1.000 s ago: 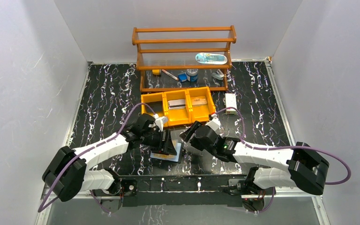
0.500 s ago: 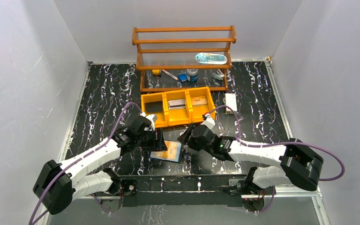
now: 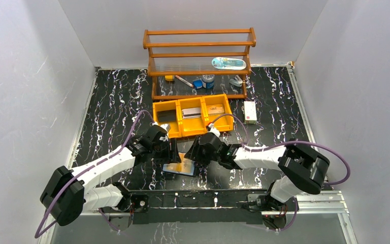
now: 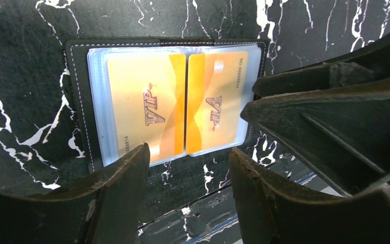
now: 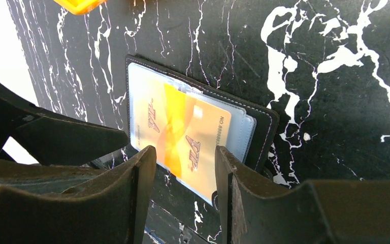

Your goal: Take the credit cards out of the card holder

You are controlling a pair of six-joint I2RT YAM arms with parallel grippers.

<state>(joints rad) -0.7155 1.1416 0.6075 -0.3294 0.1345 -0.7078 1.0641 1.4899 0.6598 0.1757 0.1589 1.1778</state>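
Note:
The card holder (image 3: pixel 174 172) lies open and flat near the table's front edge, black outside with clear sleeves. In the left wrist view it (image 4: pixel 78 101) shows two gold credit cards (image 4: pixel 142 107) marked VIP, one per panel. My left gripper (image 4: pixel 188 157) hovers open above its near edge, nothing between the fingers. My right gripper (image 5: pixel 185 155) is open too, its jaws fairly narrow, straddling the near edge of the right-hand card (image 5: pixel 193 137) without pinching it. From above, the left gripper (image 3: pixel 174 151) and right gripper (image 3: pixel 193 151) face each other over the holder.
A yellow three-compartment bin (image 3: pixel 195 131) with flat items stands just behind the grippers. Behind it is a wooden shelf rack (image 3: pixel 199 53) with small objects. A white box (image 3: pixel 250 112) lies right of the bin. The table's front rail runs just below the holder.
My right arm has reached left to the holder and its jaws have narrowed. The left gripper shifted slightly left over the holder, so more of the gold cards now shows.

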